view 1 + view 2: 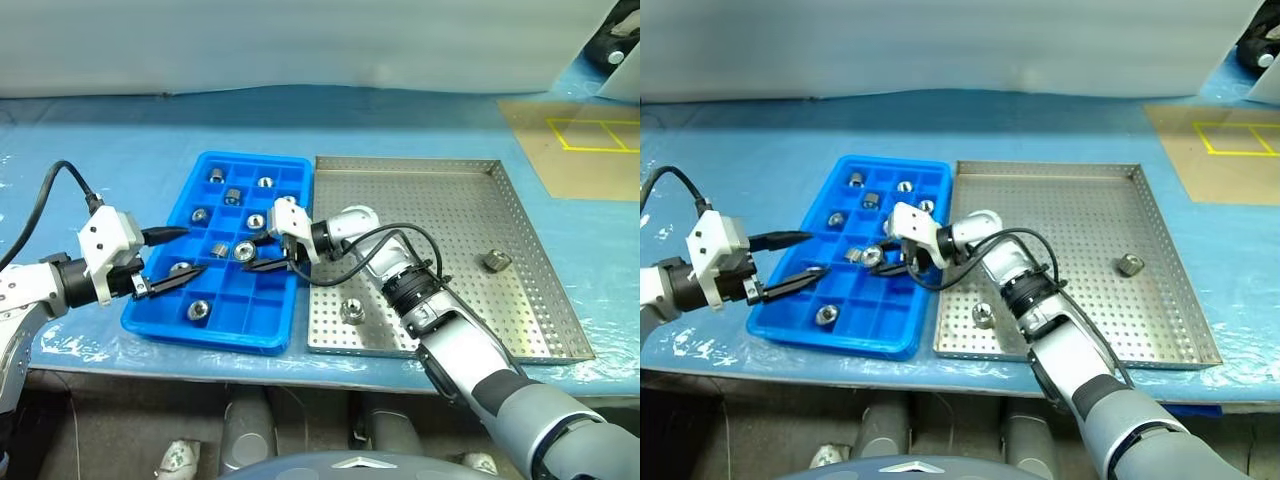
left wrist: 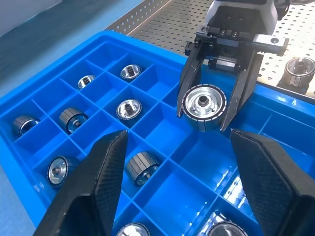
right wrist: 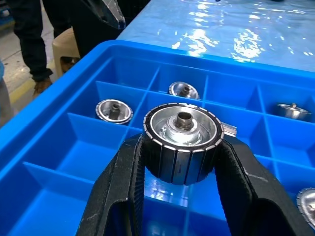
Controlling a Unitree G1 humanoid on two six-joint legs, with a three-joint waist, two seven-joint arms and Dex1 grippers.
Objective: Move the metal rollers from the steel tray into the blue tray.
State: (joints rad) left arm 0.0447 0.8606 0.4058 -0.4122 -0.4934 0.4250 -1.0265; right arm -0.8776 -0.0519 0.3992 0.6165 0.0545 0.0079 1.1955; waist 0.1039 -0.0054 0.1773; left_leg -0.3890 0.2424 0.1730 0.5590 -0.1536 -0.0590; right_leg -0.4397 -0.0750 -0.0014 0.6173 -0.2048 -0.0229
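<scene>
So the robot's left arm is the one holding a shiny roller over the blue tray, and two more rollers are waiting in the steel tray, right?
Not quite: the right gripper holds the roller, as the left wrist view shows. The left gripper is open and empty. It is over the blue tray, and two rollers do wait in the steel tray.

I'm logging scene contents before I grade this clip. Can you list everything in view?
steel tray: one, silver-grey, on the table's right
blue tray: one, bright blue, beside the steel tray's left rim
metal rollers: at least eight lying in blue tray compartments, e.g.; two on the steel tray; one held over the blue tray; all silver
table cover: one, blue, under both trays
mat: one, tan with yellow lines, far right
person's legs: dark trousers, beyond the table
left tool: black fingers, open, over the blue tray
right tool: black fingers, shut on a roller
</scene>
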